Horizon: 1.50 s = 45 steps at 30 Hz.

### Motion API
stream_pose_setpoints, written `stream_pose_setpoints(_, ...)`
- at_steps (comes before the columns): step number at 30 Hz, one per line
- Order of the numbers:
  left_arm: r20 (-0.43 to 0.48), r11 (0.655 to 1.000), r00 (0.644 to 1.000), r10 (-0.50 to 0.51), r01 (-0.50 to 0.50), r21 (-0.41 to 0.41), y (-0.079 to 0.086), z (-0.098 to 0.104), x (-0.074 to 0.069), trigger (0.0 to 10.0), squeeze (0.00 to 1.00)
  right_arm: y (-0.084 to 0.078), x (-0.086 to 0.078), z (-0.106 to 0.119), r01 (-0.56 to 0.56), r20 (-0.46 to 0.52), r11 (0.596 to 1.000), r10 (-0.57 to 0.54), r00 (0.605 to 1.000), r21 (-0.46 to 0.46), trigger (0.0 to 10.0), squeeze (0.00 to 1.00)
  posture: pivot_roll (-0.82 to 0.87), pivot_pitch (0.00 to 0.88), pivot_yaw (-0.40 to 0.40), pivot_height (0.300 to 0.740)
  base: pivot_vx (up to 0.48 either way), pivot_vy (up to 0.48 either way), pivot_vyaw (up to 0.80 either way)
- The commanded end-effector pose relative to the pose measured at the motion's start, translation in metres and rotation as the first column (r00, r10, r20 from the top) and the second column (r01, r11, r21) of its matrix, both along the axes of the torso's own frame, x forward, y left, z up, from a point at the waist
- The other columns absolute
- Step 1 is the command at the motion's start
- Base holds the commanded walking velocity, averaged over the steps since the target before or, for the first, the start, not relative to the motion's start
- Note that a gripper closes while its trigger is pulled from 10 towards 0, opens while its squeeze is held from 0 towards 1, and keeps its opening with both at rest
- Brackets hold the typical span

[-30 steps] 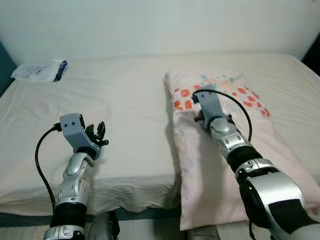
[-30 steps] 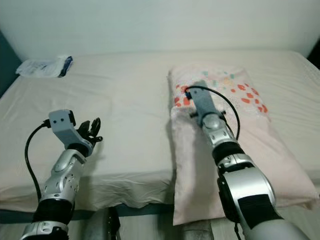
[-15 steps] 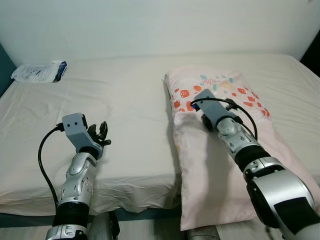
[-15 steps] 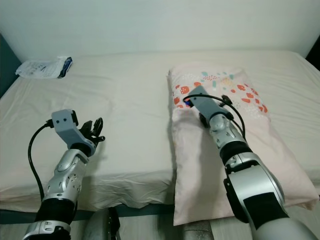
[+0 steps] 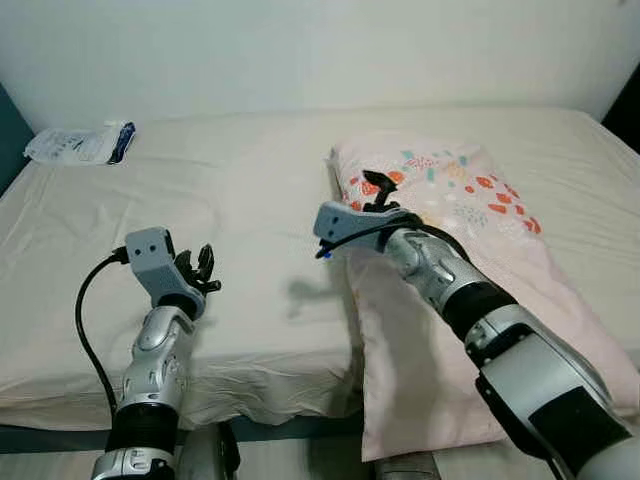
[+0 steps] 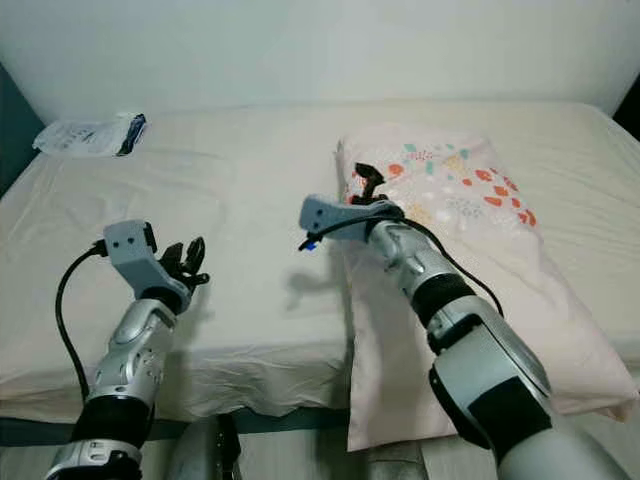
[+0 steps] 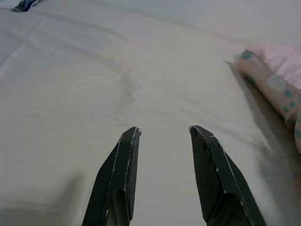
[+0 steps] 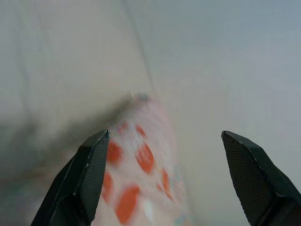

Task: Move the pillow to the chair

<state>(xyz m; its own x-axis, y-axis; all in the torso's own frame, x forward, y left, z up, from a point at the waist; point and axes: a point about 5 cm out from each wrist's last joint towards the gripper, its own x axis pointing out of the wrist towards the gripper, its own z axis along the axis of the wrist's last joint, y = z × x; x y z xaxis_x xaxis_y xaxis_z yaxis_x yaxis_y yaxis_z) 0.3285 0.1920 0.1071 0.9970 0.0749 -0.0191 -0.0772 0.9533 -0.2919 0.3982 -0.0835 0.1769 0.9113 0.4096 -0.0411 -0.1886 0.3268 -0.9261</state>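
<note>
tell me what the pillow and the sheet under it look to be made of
Pillow: soft woven fabric, probably cotton, matte pale pink with printed red and teal shapes; it sags over the bed edge. Sheet: thin matte cream cloth, likely cotton or a blend, showing fine creases.

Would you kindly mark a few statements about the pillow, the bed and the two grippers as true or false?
1. The pillow hangs partly over the bed's front edge. True.
2. The right gripper is clamped on the pillow. False: its fingers are spread open over the pillow's left edge.
3. The left gripper is open above bare sheet. True.
4. A white packet lies on the pillow. False: it lies on the bed's far left corner.
</note>
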Motion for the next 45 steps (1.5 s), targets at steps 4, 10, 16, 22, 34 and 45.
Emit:
stream_pose_setpoints(4, 0.000, 1.000, 1.000, 0.009, -0.009, 0.027, 0.005, 0.000, 0.001, 10.0, 0.00, 0.017, -0.004, -0.016, 0.041, -0.210, 0.985, -0.005, 0.978, 0.168, 10.0, 1.00, -0.09, 0.100, -0.006, 0.582, 0.000, 0.000, 0.00)
stream_pose_setpoints(10, 0.000, 0.999, 1.000, 0.008, -0.008, 0.033, 0.005, 0.000, 0.000, 10.0, 0.00, 0.004, -0.008, -0.043, 0.250, -0.483, 0.922, -0.082, 0.872, 0.295, 10.0, 1.00, -0.09, 0.101, -0.005, 0.582, 0.000, 0.000, 0.00)
stream_pose_setpoints(16, 0.000, 0.999, 0.999, -0.037, 0.037, 0.024, 0.001, -0.001, 0.000, 10.0, 0.00, -0.011, 0.000, -0.026, 0.304, -0.456, 0.819, -0.059, 0.888, 0.487, 10.0, 0.60, -0.09, 0.102, -0.003, 0.582, 0.000, 0.000, 0.00)
stream_pose_setpoints(22, 0.002, 0.997, 0.997, -0.078, 0.077, 0.018, 0.000, -0.001, -0.002, 10.0, 0.00, -0.046, 0.010, 0.001, 0.381, -0.342, 0.666, -0.197, 0.919, 0.641, 10.0, 0.00, -0.09, 0.103, -0.005, 0.582, 0.000, 0.000, 0.00)
stream_pose_setpoints(34, 0.016, 0.984, 0.984, -0.175, 0.175, 0.004, -0.012, 0.000, -0.003, 10.0, 0.00, -0.173, -0.041, -0.084, 0.809, -0.766, -0.161, -0.466, 0.443, 0.565, 10.0, 0.00, -0.10, 0.104, -0.002, 0.582, 0.000, 0.000, 0.00)
stream_pose_setpoints(45, 0.022, 0.982, 0.981, -0.190, 0.190, -0.003, -0.009, 0.000, -0.008, 10.0, 0.00, -0.175, -0.058, -0.108, 0.855, -0.779, -0.153, -0.515, 0.358, 0.495, 10.0, 0.00, -0.10, 0.097, -0.011, 0.582, 0.000, 0.000, 0.00)
